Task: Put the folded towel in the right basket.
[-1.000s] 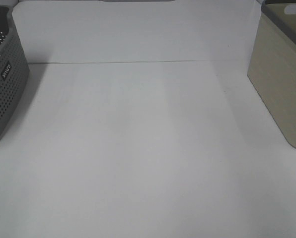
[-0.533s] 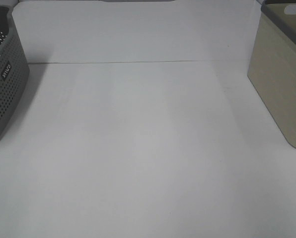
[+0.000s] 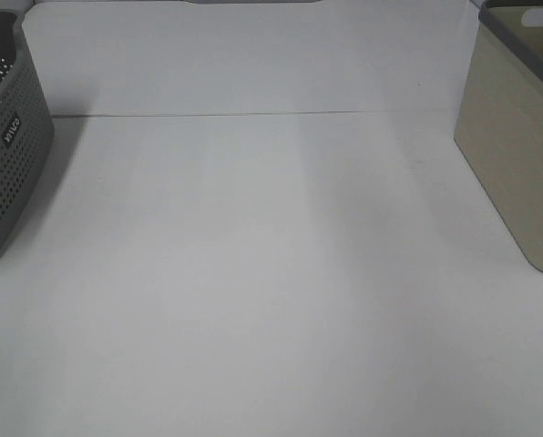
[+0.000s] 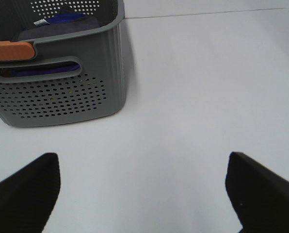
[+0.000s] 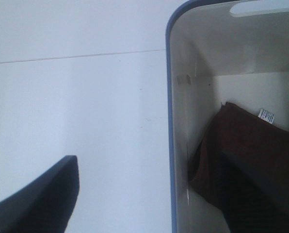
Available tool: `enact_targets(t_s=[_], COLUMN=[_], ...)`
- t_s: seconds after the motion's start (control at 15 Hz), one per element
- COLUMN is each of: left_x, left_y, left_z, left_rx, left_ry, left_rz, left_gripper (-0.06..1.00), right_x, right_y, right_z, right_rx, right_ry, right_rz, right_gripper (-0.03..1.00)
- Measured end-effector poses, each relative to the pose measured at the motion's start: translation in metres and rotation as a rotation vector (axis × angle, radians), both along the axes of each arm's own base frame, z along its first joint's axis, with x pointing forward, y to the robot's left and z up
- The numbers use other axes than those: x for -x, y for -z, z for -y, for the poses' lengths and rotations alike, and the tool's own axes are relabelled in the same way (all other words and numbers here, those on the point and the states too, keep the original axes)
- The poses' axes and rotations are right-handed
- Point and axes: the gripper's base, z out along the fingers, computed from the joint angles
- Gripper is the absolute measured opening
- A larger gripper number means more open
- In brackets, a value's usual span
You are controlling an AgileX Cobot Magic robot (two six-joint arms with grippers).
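The folded towel, dark reddish-brown with a small white tag, lies inside the right basket against its near wall, seen only in the right wrist view. The right basket is a beige bin with a dark grey rim at the right edge of the high view. My right gripper is open and empty above the basket's rim, one finger over the table, the other over the towel. My left gripper is open and empty above bare table. Neither gripper shows in the high view.
A grey perforated basket with a small label stands at the left edge. In the left wrist view it holds a purple cloth and has an orange piece on its rim. A seam line crosses the white table.
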Motion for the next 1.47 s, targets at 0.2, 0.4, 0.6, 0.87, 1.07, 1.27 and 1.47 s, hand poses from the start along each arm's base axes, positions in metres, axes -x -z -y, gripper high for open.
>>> enact_targets(t_s=[0.2, 0.4, 0.6, 0.87, 1.07, 1.27, 1.47], left_x=[0.0, 0.0, 0.0, 0.0, 0.0, 0.0, 0.0], left_y=[0.0, 0.0, 0.0, 0.0, 0.0, 0.0, 0.0], left_z=[0.0, 0.0, 0.0, 0.0, 0.0, 0.0, 0.0], left_rx=[0.0, 0.0, 0.0, 0.0, 0.0, 0.0, 0.0], left_ry=[0.0, 0.0, 0.0, 0.0, 0.0, 0.0, 0.0], left_rz=[0.0, 0.0, 0.0, 0.0, 0.0, 0.0, 0.0], left_gripper=[0.88, 0.88, 0.88, 0.88, 0.88, 0.88, 0.88], right_x=[0.036, 0.089, 0.145, 0.222, 0.275, 0.327, 0.364], right_y=[-0.029, -0.028, -0.008, 0.036, 0.066, 0.109, 0.14], right_z=[-0.028, -0.028, -0.028, -0.027, -0.026, -0.025, -0.024], right_rx=[0.05, 0.067, 0.067, 0.066, 0.079, 0.081, 0.091], right_ry=[-0.062, -0.062, -0.064, -0.066, -0.061, -0.059, -0.048], right_rz=[0.066, 0.038, -0.021, -0.083, -0.074, -0.035, 0.096], right_gripper=[0.73, 0.73, 0.73, 0.73, 0.73, 0.73, 0.73])
